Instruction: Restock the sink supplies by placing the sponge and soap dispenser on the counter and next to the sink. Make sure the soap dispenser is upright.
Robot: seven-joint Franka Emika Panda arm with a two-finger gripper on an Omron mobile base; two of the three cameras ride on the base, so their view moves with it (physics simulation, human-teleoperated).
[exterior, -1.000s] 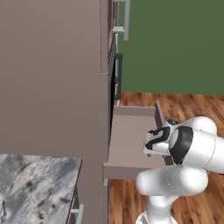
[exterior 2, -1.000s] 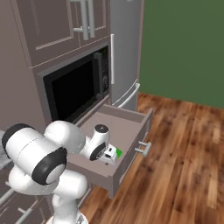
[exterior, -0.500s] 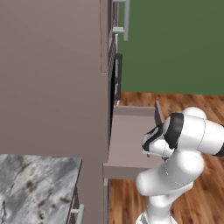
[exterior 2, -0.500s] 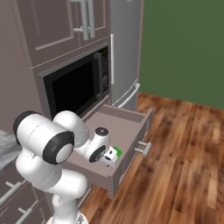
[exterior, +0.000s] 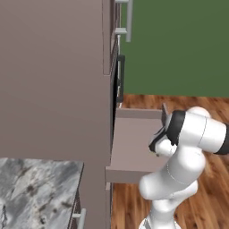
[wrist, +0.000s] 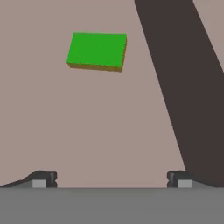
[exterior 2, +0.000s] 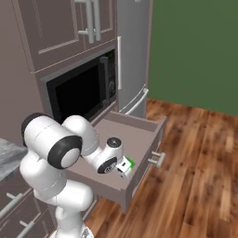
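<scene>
A green sponge (wrist: 97, 51) lies flat on the floor of an open mauve-brown drawer (exterior 2: 139, 123); a corner of the sponge (exterior 2: 131, 163) also peeks out beside the hand in the right base view. My gripper (wrist: 111, 179) hangs over the drawer floor, short of the sponge, open, with nothing between its fingers. In the right base view the gripper (exterior 2: 123, 169) points down into the drawer near its front wall. A strip of marbled counter (exterior: 38, 192) lies at lower left. The soap dispenser and the sink are out of view.
The drawer sticks out below a black microwave (exterior 2: 79, 93), beside a tall grey fridge (exterior 2: 132, 51). Its silver handle (exterior 2: 158, 159) juts over the wood floor (exterior 2: 195, 162). A dark drawer wall (wrist: 175, 78) runs along the right of the hand view.
The arm's upper links have swung up and toward the drawer, while the hand has stayed over the drawer. The gripper has stayed open.
</scene>
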